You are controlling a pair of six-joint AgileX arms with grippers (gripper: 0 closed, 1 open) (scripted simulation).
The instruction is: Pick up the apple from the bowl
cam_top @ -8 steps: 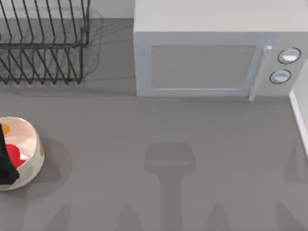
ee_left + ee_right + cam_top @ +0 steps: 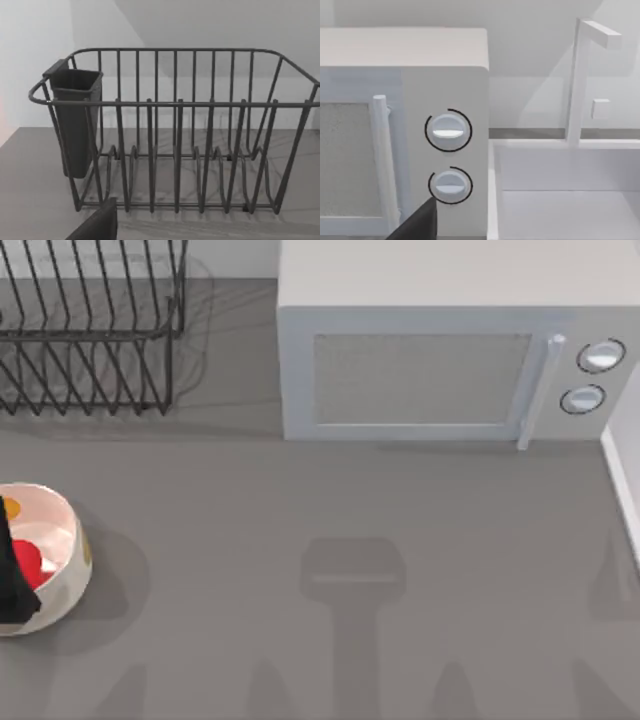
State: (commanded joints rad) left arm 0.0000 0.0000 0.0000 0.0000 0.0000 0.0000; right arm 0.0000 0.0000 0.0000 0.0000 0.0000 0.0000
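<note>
The cream-white bowl with orange-yellow blotches sits at the table's left edge in the top view. Inside it lies the small red apple, partly covered. A black part of my left gripper hangs over the bowl's left half, right beside or touching the apple; which of the two I cannot tell. A dark piece of that gripper also shows in the left wrist view. In the right wrist view, a dark piece of my right gripper faces the microwave's knobs.
A black wire rack with a dark cup stands at the back left. A grey microwave fills the back middle and right. A white sink with its faucet lies at the right edge.
The black part of my left gripper has shifted very slightly over the bowl, covering a bit more of the apple. Everything else is as before.
</note>
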